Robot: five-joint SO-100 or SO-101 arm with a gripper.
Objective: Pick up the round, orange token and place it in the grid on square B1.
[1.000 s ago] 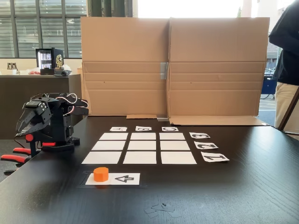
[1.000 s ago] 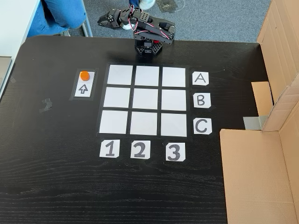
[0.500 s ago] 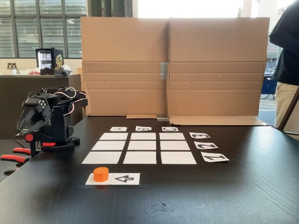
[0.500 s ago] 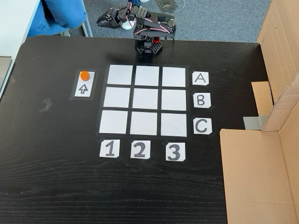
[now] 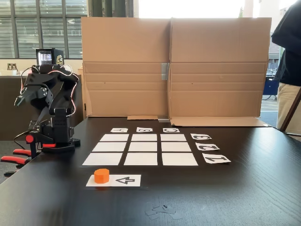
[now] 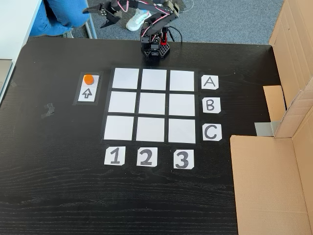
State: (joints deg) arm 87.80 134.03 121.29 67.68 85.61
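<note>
The orange token [image 5: 101, 175] [image 6: 88, 79] stands on a white strip printed with a black arrow [image 6: 88, 88], beside the grid [image 5: 140, 149] [image 6: 152, 105]. Square B1 [image 5: 140, 159] [image 6: 122, 102] is blank, in the middle of the row nearest the strip. The black arm's base [image 6: 155, 49] sits at the table edge by row A. My gripper [image 5: 19, 101] [image 6: 95, 13] is raised in the air beyond that edge, well away from the token. Its jaws look wide open and hold nothing.
Labels A, B, C [image 6: 210, 105] and 1, 2, 3 [image 6: 145, 157] edge the grid. A cardboard wall [image 5: 174, 66] stands along the table's far side. A person's legs [image 6: 58, 14] are by the table corner near the arm. Red-handled clamps [image 5: 16, 155] hold the base.
The arm has unfolded and lifted from its low tucked pose. The gripper rose and swung out further from the base. The token has not moved.
</note>
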